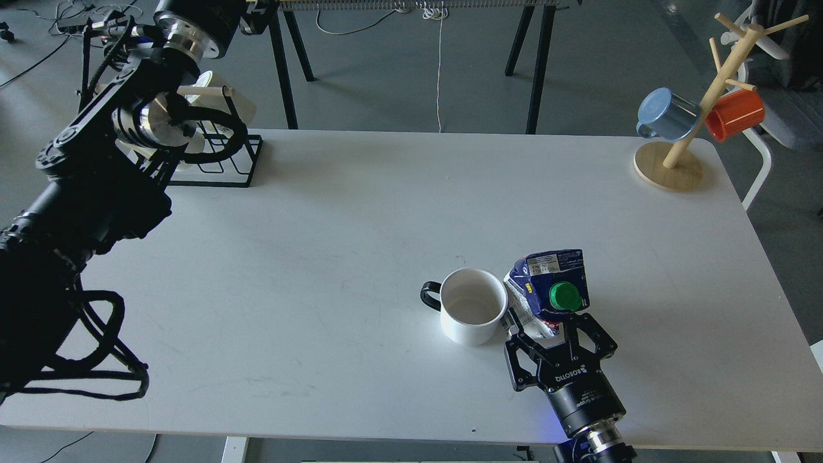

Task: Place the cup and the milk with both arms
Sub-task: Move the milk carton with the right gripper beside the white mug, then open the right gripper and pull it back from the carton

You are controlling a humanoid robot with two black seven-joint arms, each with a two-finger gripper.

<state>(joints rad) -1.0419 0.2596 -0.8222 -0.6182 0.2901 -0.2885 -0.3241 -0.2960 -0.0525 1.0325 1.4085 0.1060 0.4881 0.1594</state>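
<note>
Right gripper [546,331] pinches milk carton [551,289] beside white cup [472,315], seemingly setting it down; left gripper's state unreadable.

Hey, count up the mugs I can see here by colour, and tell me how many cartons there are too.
White mug, by the carton: 1
Blue mug, on the wooden mug tree: 1
Orange mug, on the same tree: 1
Milk carton: 1
Total: 4
The black wire rack at far left holds pale things that the left arm mostly hides; not counted.
</note>
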